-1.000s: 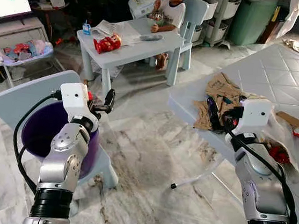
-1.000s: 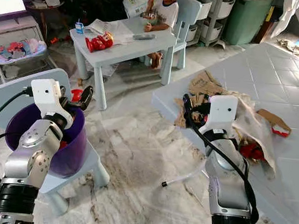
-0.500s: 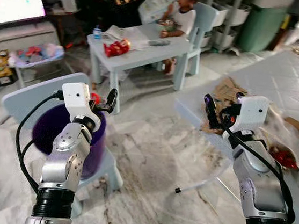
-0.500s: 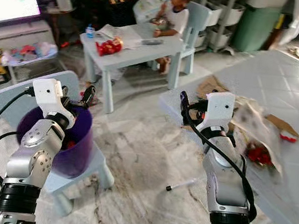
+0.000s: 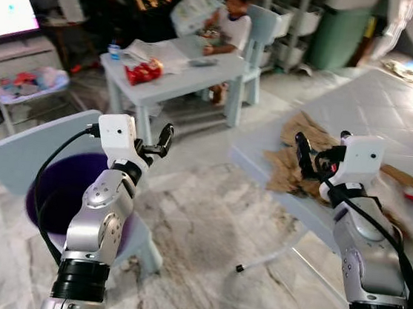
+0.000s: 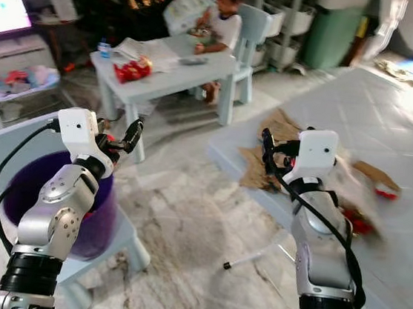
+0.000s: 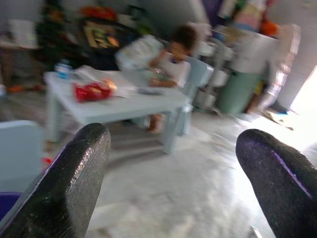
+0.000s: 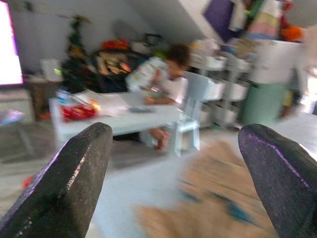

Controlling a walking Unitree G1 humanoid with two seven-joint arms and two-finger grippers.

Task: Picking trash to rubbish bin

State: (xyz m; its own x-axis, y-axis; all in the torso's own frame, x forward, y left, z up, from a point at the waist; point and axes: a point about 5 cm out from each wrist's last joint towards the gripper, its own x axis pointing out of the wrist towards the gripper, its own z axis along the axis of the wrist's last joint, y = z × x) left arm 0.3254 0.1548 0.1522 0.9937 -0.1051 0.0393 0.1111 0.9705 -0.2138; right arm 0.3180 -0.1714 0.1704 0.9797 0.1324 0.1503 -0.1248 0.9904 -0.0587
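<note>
Both grippers are raised, fingers apart and empty. Left gripper [image 5: 165, 136] hangs over the purple bin's [image 5: 52, 197] far rim; the bin sits on a pale blue chair [image 5: 20, 150]. Right gripper [image 5: 304, 152] hovers at the near edge of the tabletop [image 5: 391, 108] right of the bin, above torn cardboard [image 5: 297, 146] lying flat, long side running away from the robot. Beyond, a person [image 6: 220, 22] sits at a small table [image 6: 179, 66].
</note>
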